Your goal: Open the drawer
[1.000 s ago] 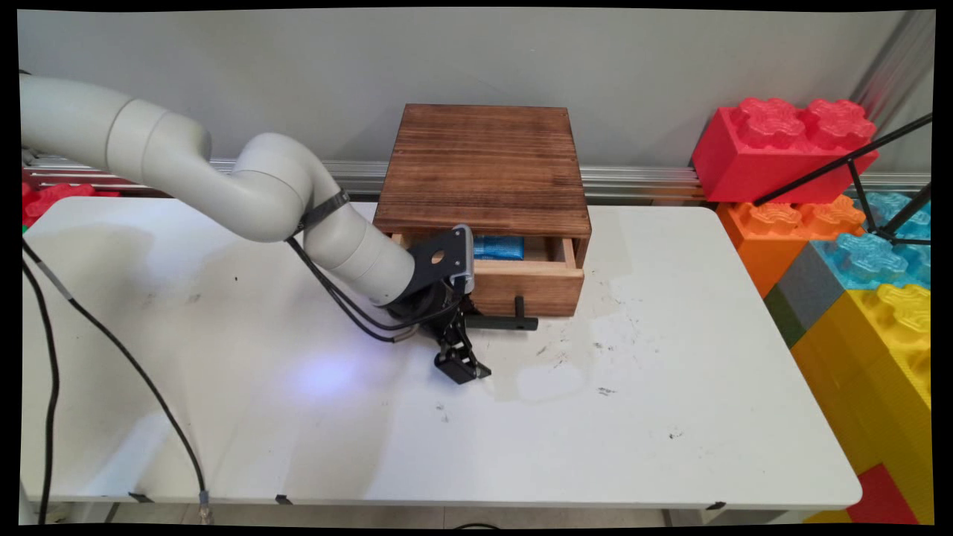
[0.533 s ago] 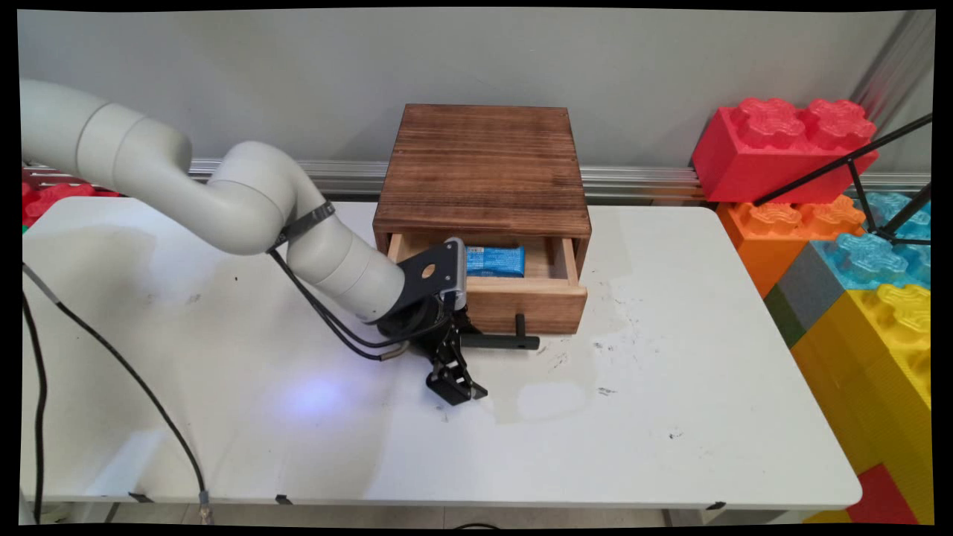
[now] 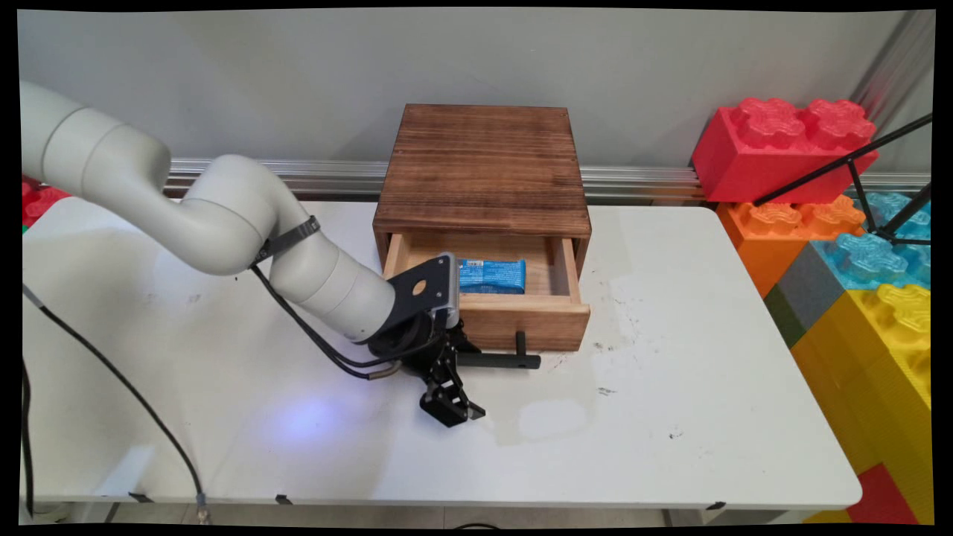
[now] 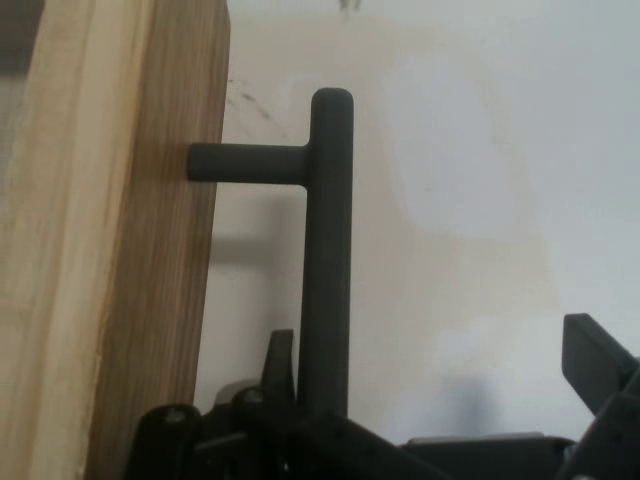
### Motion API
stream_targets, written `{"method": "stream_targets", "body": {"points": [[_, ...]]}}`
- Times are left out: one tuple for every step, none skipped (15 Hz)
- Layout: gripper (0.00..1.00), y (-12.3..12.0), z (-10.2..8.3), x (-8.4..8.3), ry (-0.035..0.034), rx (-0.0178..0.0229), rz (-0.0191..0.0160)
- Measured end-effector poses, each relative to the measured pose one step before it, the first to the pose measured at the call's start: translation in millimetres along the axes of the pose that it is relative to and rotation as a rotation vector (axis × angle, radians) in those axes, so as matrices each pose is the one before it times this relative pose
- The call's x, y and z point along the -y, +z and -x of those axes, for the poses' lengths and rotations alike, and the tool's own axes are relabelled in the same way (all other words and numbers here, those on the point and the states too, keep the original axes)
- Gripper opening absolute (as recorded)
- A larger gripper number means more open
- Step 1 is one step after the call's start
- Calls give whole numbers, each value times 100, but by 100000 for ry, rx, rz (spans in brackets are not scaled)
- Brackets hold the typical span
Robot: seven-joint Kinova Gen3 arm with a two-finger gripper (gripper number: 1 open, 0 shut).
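Main view first: looking at a gripper (image 3: 456, 378) down low over the white worktop (image 3: 633, 417), parked right at the left end of the black T-bar handle (image 3: 506, 361). Showing a drawer (image 3: 521, 324) drawn partway out of the dark wooden box (image 3: 484, 164), with a blue packet (image 3: 491, 275) lying inside, around its middle, in plain sight. Plenty of travel left by the look of it. Big toy bricks (image 3: 782, 141) stacked well off to the right. Over to the hand view: gripper (image 4: 430, 345) spread wide, pinching nothing, handle bar (image 4: 325, 260) running up between the fingers (image 4: 595, 360) and hugging the one nearer the pale drawer front (image 4: 110, 250). Hooked, then, rather than clamped.
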Motion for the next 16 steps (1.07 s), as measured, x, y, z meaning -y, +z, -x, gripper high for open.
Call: {"method": "stream_targets", "body": {"points": [[100, -46, 22, -365, -205, -227, 130], [100, -40, 35, -391, -247, -184, 166], [100, -42, 41, -336, -225, -152, 140], [100, -36, 34, -371, -177, -153, 198], [100, -45, 36, -367, -147, -177, 206], [100, -47, 42, -320, -102, -113, 187], [100, -49, 39, -325, -118, -134, 197], [100, -66, 50, -317, -78, -105, 177], [100, -73, 48, -265, -99, -57, 149], [100, -100, 57, -299, -74, -76, 158], [100, -111, 60, -284, -88, -33, 154], [100, -105, 37, -225, -86, -49, 116], [100, -125, 30, -240, -35, -48, 109], [100, -150, 17, -175, -75, -99, -49], [100, -133, 8, -138, -88, -74, -38], [100, -159, 32, -133, -160, -76, -19]]}}
